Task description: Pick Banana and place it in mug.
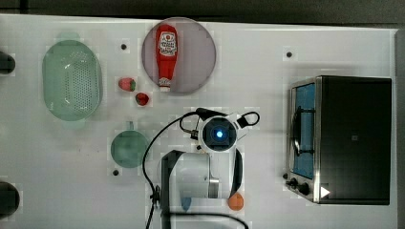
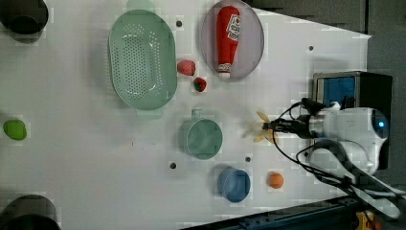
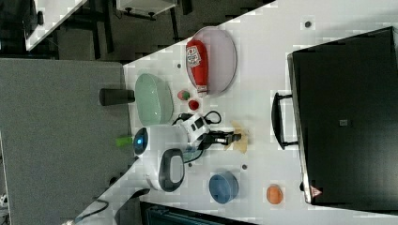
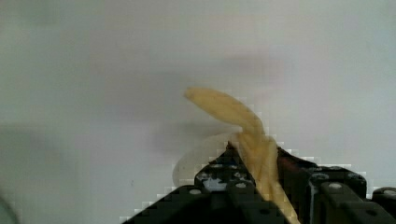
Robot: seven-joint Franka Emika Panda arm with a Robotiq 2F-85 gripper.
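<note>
Where the gripper [image 2: 269, 128] hangs above the white table [image 2: 95, 158], its fingers are pressed onto the banana [image 2: 261, 128], which sticks out pale and curved between them in the wrist view [image 4: 243, 126].

- Banana: held clear of the table, on the left view's right of the mug [image 2: 202, 138], a strip of bare table between them.
- Mug: upright, mouth open (its handle nub points toward the colander [image 2: 142, 58]).
- Around the mug: blue cup [image 2: 234, 185] and orange [image 2: 275, 180] toward the table's near edge in the left view; two strawberries [image 2: 186, 67] beside the colander.
- Ketchup [image 2: 227, 38]: lying on a plate [image 2: 253, 40] at the far edge.
- Toaster oven [image 1: 353, 138]: at the top view's right edge, well apart from the mug [image 1: 129, 149].
- Lime [image 2: 15, 130]: alone near the left view's left edge.
</note>
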